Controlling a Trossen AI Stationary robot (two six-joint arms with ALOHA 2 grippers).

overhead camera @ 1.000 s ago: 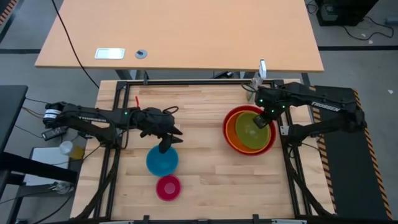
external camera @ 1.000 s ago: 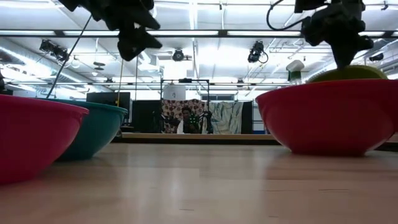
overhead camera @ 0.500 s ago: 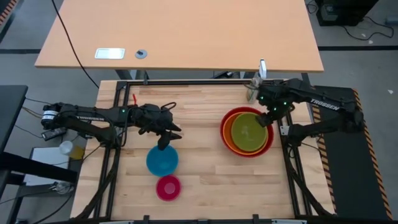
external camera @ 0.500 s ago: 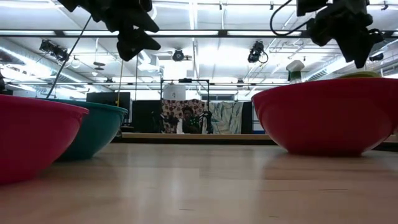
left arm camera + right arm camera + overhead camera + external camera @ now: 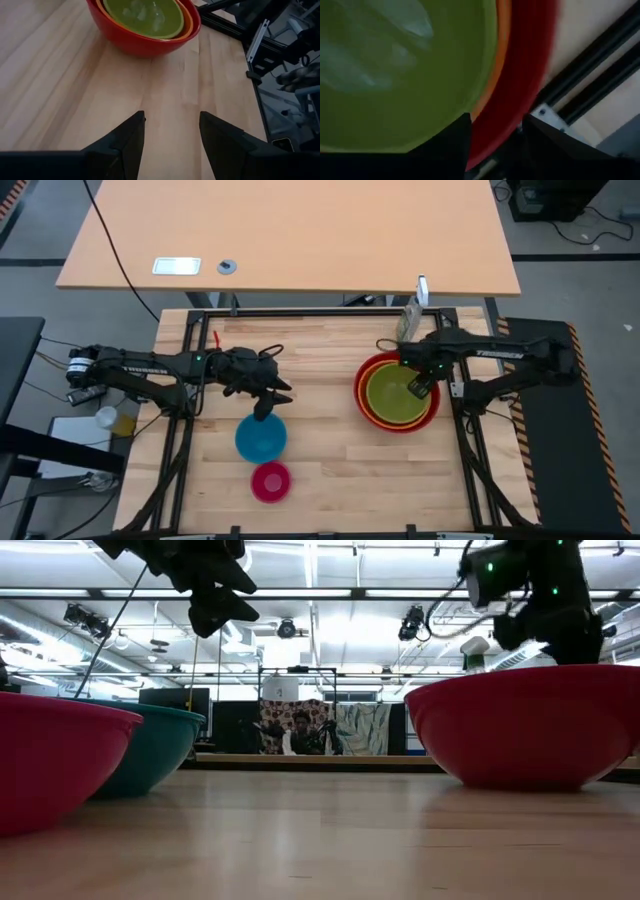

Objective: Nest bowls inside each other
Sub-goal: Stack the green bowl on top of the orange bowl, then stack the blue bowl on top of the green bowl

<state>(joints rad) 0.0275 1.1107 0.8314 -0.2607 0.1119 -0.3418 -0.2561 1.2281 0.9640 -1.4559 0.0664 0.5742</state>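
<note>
High view: the green bowl point(image 5: 397, 393) is now sitting level inside orange point(image 5: 366, 388) and red point(image 5: 359, 405); the right gripper point(image 5: 420, 385), fingers wide, is letting go while blue point(image 5: 261, 438) and pink point(image 5: 270, 481) are waiting on the bench point(image 5: 320, 440).

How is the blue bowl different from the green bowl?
The blue bowl sits alone on the table; the green bowl sits nested inside the orange bowl and red bowl. The green bowl looks wider than the blue bowl. Both are round, upright and empty.
</note>
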